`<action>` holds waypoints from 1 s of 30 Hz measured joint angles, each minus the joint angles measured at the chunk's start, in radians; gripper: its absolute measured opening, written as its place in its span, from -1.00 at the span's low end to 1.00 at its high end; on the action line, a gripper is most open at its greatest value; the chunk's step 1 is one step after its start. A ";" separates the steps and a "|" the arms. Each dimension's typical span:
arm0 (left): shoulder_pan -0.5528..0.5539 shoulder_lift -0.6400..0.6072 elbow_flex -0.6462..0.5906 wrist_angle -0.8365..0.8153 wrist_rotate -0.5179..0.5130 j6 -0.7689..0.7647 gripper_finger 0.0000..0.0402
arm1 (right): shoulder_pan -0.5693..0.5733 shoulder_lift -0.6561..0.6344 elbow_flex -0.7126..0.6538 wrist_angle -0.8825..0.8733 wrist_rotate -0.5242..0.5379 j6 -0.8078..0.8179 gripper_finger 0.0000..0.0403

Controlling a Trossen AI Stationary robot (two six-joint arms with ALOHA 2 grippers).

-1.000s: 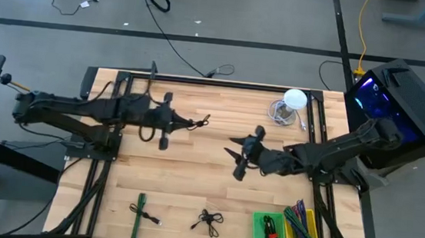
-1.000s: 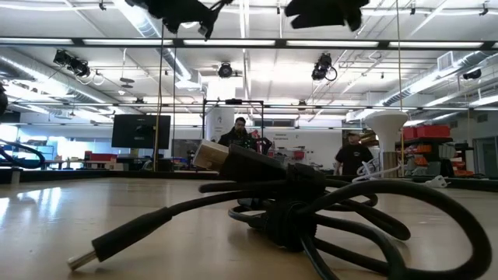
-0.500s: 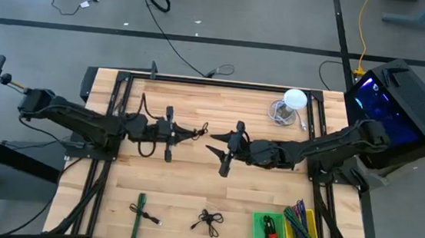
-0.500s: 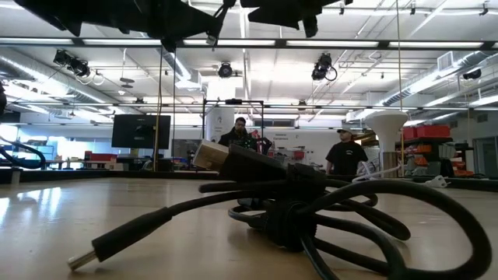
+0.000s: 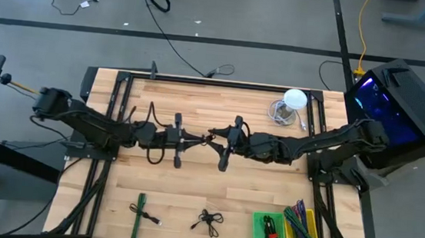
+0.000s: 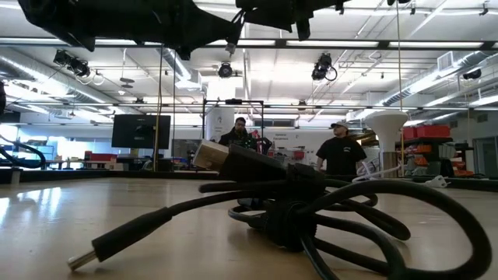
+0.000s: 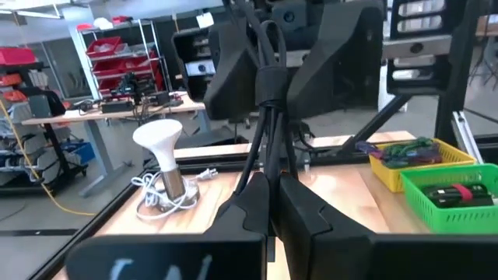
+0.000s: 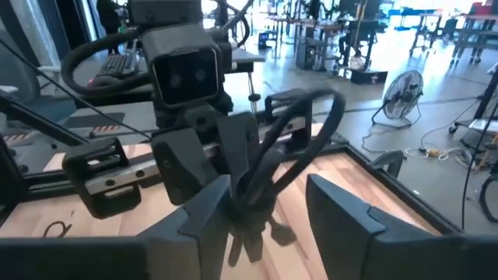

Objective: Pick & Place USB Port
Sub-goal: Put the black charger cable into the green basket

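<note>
Seen from above: left gripper (image 5: 197, 139) and right gripper (image 5: 214, 140) meeting tip to tip over the middle of the pale wooden slatted surface (image 5: 191, 186), well apart from the white dome-headed lamp with its coiled white cord (image 5: 289, 104) at the far right corner. Held aloft between the two, a bundled black USB cable (image 7: 268, 85), too small to make out from overhead. Shown plainly only in the left wrist view: left jaws clenched on the bundle's lower end, its loops rising straight up in front of the right arm's dark housing. Shown only in the right wrist view: right jaws released, spread wide to either side of the same looped black bundle (image 8: 268, 159), not pinching it. Looks of the cable: thin, glossy black, folded into long loops and cinched at the waist by a dark wrap. Nearer the front edge than the lamp, a green mesh bin (image 5: 268, 233) and a yellow bin of coloured wires (image 5: 302, 228) side by side, plus a small black coiled cable (image 5: 206, 222) and a green-tied cable (image 5: 141, 210). From table height only: a second thick black cable heap with a metal plug (image 6: 280, 206) close to the lens, and two people (image 6: 336, 154) in the room beyond.
</note>
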 joint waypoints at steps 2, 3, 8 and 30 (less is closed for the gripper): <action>0.000 0.009 0.000 0.019 -0.001 0.000 -0.94 | -0.004 0.000 0.000 -0.010 -0.001 0.010 -0.27; 0.000 0.013 0.000 0.023 -0.002 0.000 -0.94 | -0.004 0.000 0.000 -0.011 -0.001 0.013 -0.37; 0.001 0.020 0.002 0.031 -0.005 -0.002 -0.85 | -0.004 0.000 0.000 -0.016 -0.009 -0.004 -0.89; -0.045 -0.102 0.003 0.020 -0.188 0.261 -0.42 | 0.286 -0.216 0.000 -0.574 0.056 0.460 -0.90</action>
